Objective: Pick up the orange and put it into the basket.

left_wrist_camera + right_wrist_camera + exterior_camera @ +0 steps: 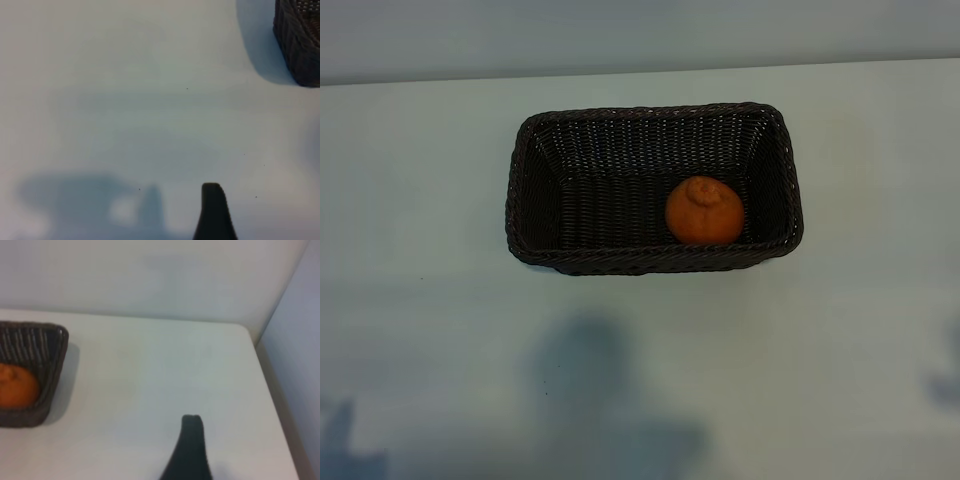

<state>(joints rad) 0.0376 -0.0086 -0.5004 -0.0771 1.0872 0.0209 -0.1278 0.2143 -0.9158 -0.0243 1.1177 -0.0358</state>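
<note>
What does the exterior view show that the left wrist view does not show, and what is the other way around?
Only the exterior view shows the orange, lying inside the basket toward its right end, and the whole braided rim. Only the left wrist view shows one dark finger of the left tool, above bare table with nothing held. Both views share the pale table and the basket, though the wrist view catches just one woven corner of it.
</note>
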